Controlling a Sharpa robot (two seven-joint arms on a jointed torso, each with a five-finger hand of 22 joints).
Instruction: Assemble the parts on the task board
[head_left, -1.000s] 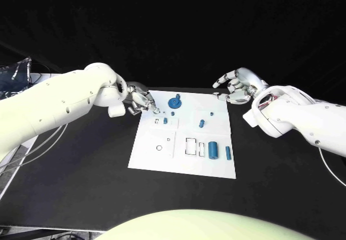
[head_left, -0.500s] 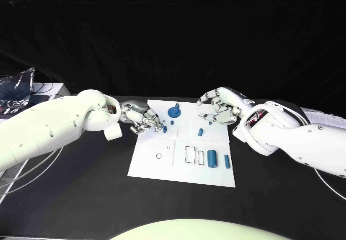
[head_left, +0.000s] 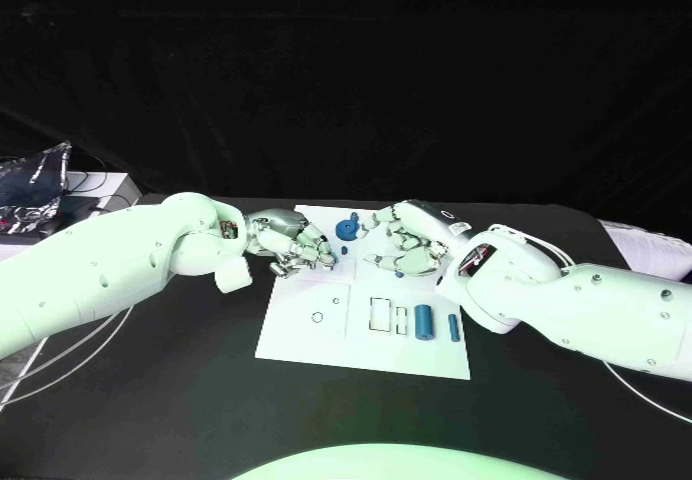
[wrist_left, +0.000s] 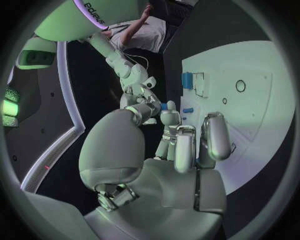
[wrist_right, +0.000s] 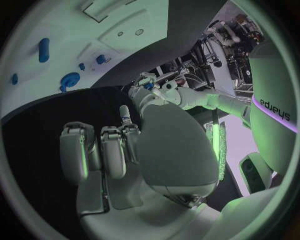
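My left hand and right hand crowd the task board — whether either grips a part I cannot tell — so they may collide.

Count on the bench: one white task board. Hands: two, the left hand and the right hand, over the board's far end. Blue parts clear of the hands in the head view: four, namely one round part, one small peg, one thick cylinder and one slim pin. Right wrist view: five blue pieces on the board.
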